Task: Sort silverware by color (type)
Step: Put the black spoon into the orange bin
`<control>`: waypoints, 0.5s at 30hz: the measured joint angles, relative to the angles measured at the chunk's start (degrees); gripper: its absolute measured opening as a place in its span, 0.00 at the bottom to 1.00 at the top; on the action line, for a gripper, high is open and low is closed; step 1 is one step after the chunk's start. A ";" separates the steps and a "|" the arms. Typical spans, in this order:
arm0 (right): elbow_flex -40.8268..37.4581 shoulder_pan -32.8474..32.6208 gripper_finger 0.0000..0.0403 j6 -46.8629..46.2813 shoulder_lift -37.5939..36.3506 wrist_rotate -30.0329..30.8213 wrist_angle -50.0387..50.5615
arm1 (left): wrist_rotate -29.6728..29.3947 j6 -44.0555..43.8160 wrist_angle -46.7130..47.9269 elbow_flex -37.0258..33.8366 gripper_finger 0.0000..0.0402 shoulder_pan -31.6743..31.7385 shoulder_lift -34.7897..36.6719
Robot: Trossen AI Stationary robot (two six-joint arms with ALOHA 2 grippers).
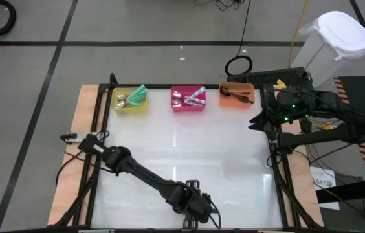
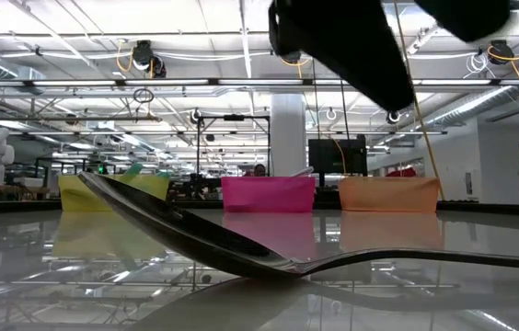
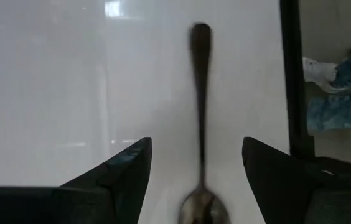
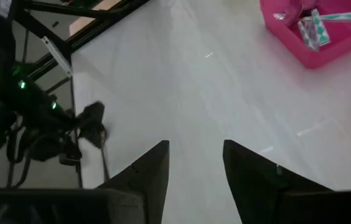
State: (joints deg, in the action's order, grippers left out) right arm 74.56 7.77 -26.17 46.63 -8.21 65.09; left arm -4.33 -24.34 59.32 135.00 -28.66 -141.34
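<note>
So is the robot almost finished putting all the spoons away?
Almost. The yellow bin, pink bin and orange bin already hold spoons. One dark spoon lies on the table between the open fingers of the left gripper, not yet gripped. The right gripper waits open at the table's right edge.

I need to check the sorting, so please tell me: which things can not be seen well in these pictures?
- Spoon: left wrist view, bowl cut by the picture's edge between the open left pincer; high view, hidden under that arm.
- Yellow bin, pink bin, orange bin: contents too small to count.
- Right pincer: open over bare table, holds nothing.
</note>
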 joint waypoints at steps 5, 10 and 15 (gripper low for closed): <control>0.00 -1.49 0.37 0.63 0.93 1.21 -0.16 | 0.00 -1.01 -2.82 -0.04 0.62 -0.80 -1.13; 0.00 -2.26 0.37 2.84 2.89 3.84 -0.36 | -0.80 -3.91 -2.98 -0.03 0.62 -2.15 -2.64; 0.00 -2.31 0.37 4.98 5.06 3.94 -0.82 | -1.28 -4.77 -3.07 0.00 0.62 -3.55 -3.95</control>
State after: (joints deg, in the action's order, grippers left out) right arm 74.56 5.45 -21.19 51.69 -4.27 64.27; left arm -5.61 -29.10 56.25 135.00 -32.21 -145.29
